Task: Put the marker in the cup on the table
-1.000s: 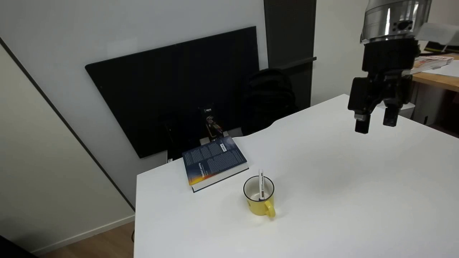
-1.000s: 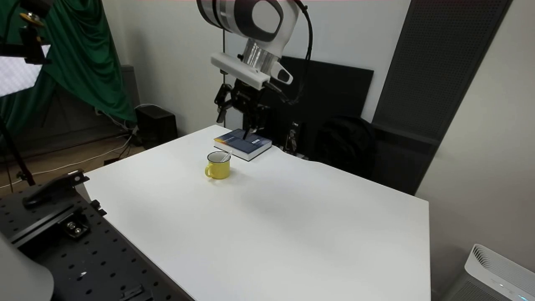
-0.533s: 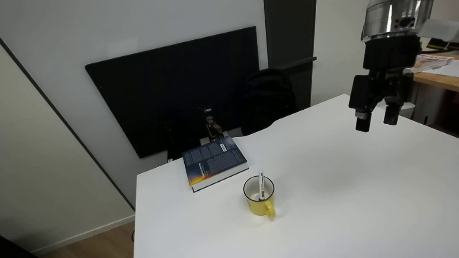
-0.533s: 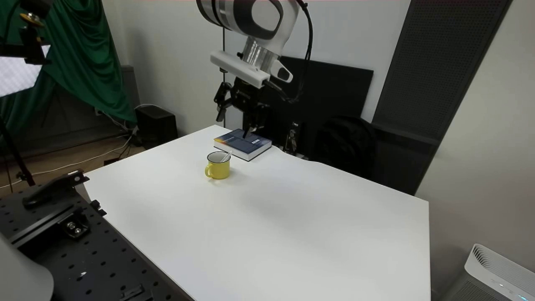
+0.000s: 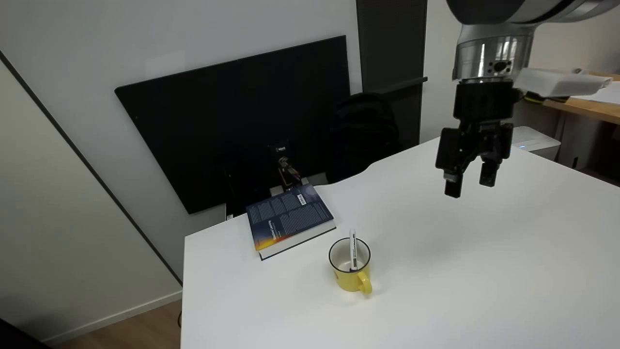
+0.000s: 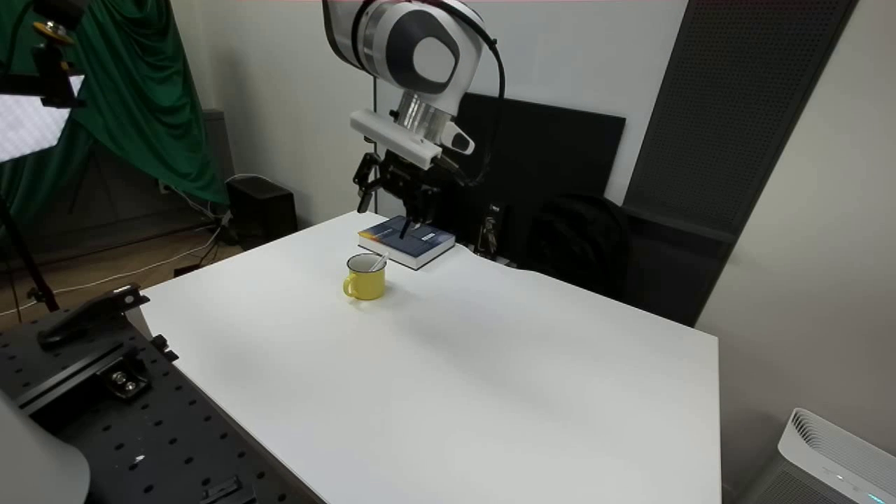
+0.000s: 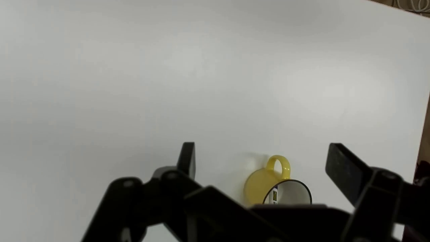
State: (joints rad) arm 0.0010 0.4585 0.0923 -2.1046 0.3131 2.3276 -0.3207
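Observation:
The yellow cup (image 5: 345, 280) stands upright on the white table (image 5: 426, 300) and shows in both exterior views (image 6: 367, 285). The white marker (image 5: 353, 249) leans inside the cup, dark blue end down at the bottom, its upper end above the rim. It also shows in an exterior view (image 6: 379, 262). My gripper (image 5: 470, 183) is open and empty, above the table and apart from the cup. In the wrist view the cup (image 7: 257, 185) shows between and below the spread fingers (image 7: 346, 168); the gripper body hides its lower part and most of the marker (image 7: 275, 195).
A thick blue book (image 5: 290, 218) lies on the table beside the cup, near the table's edge. A black panel (image 5: 242, 116) and a dark backpack (image 5: 365, 131) stand behind the table. A black perforated plate (image 6: 161, 434) borders the table in an exterior view.
My open gripper has moved left and down in an exterior view, and slightly left and down in the opposite exterior view. The cup, the marker and the book have not moved.

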